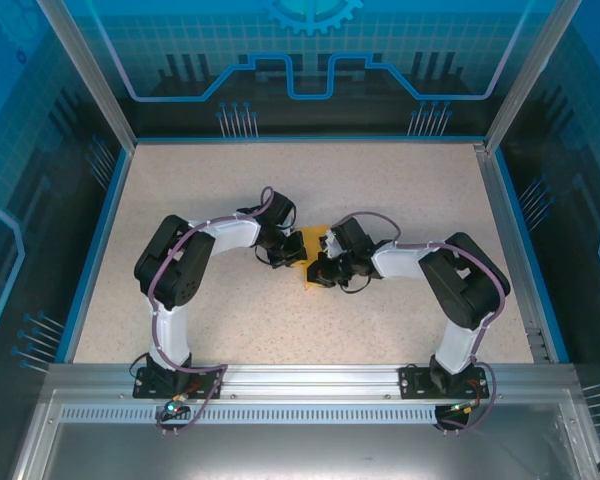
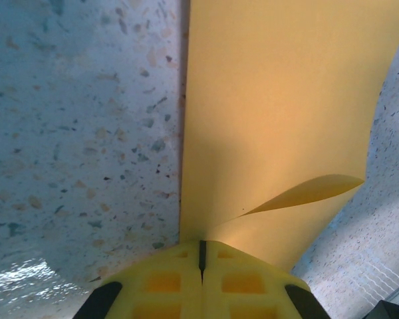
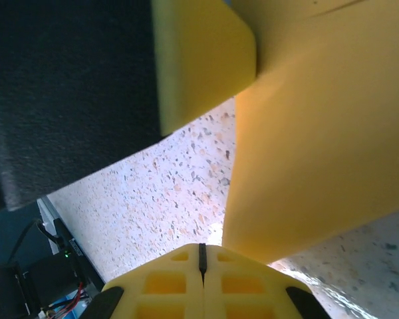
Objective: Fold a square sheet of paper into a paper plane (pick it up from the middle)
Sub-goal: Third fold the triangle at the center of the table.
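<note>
nearest the arm bases, in its own wrist view, the left gripper (image 2: 201,249) has its yellow pads pressed flat together, and the yellow square sheet of paper (image 2: 272,113) runs away from those tips across the speckled table (image 2: 80,133). whether a layer of paper is nipped in the seam or the tips merely sit against it, i cannot tell. the right gripper (image 3: 201,251) is clenched just as tight, with a corner of the sheet just beyond its tips and a finger (image 3: 199,60) of the other arm close above. from overhead both pincers meet at the paper in the middle of the table, nearly touching one another, and most of the sheet is hidden under them. the first risk, as i judge it, is a clash: two heads this close could knock each other on any sideways move and drag the paper askew. next, thin paper under hard closed tips may crease in the wrong place or tear if one arm pulls while the other pins. farther out along the sheet, a loose flap (image 2: 312,189) curls up off the surface on its right side; if it is not flattened it could spring back or fold crookedly, and the plane's centre line would come out uneven. the sheet may also slide on the smooth table, since nothing else holds it.
</note>
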### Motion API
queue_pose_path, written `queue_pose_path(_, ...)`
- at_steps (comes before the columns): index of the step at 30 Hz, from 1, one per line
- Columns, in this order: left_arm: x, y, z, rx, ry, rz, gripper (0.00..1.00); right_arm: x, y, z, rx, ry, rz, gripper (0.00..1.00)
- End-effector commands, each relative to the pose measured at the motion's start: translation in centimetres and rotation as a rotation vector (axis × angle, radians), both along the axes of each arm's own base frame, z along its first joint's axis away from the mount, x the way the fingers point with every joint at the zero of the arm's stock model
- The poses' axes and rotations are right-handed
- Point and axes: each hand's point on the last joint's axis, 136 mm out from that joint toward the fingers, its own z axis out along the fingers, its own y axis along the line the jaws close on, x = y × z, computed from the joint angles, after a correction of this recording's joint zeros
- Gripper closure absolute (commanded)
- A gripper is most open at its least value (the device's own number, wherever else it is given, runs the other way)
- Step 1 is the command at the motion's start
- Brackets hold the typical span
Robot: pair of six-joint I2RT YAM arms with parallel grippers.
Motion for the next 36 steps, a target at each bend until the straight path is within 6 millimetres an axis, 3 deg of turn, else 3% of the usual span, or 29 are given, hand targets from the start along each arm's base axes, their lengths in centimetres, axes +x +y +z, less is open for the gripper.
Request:
queue_pose_path(1,-0.8,1.2,-1.6,0.072,0.025,-0.004,1.00,-0.5,-0.2,-0.8,-0.043,0.010,0.017,1.00)
queue_pose_path(18,-0.8,1.3,-1.6,0.076,0.025,-0.002,1.00,-1.1,-0.9,-3.2,-0.142,0.082,0.036,1.00)
queue_pose_path(27,-0.9,1.3,-1.6,0.078,0.028,0.001,1.00,-0.6,0.9,0.2,-0.093,-0.009,0.083,1.00)
queue_pose_path(36,-0.8,1.3,-1.5,0.078,0.025,-0.003,1.00,-1.3,0.2,-2.8,-0.159,0.070,0.073,1.00)
